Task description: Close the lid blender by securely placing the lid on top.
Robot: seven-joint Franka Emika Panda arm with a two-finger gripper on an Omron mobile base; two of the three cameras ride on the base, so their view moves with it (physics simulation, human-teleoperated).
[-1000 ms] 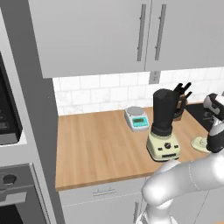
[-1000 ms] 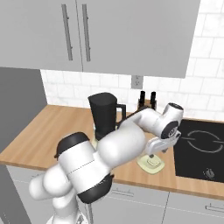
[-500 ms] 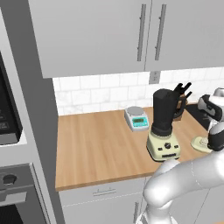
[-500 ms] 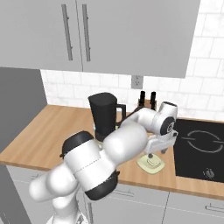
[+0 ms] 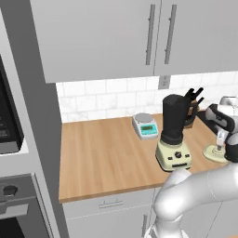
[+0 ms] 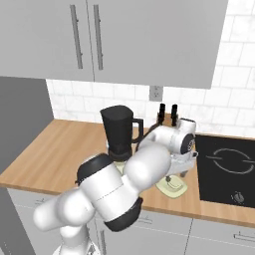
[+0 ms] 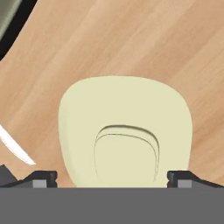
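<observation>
Since a second ago the arm has swung its wrist lower over the right part of the counter (image 5: 107, 158), bringing the hand (image 7: 112, 177) down toward the lid (image 7: 124, 131), while the blender (image 5: 174, 132) and the lid have stayed where they were.

Seen from the hand camera, the lid lies flat on the wooden counter directly below the hand. It is a pale cream-yellow, rounded piece with a raised knob (image 7: 127, 153) in its centre. The two dark fingertips (image 7: 41, 178) stand far apart, one on each side of the lid's lower part, so the hand is spread wide and holds nothing. The pictures do not settle whether the tips touch the lid.

From the left base camera, the lid (image 5: 214, 152) rests on the counter to the right of the blender and apart from it, with the hand (image 5: 221, 139) just above it. The blender stands upright near the counter's front edge, its dark jar (image 5: 175, 118) on the cream-yellow base (image 5: 174, 155) with black dial and buttons; the jar's top is uncovered. A grey kitchen scale (image 5: 145, 125) with a teal display sits behind and to the left of the blender, near the white tiled wall. A knife block (image 5: 191, 111) stands just behind the jar.

From the right base camera, the lid (image 6: 173, 187) lies near the black cooktop (image 6: 226, 167), partly under the arm's wrist.
</observation>
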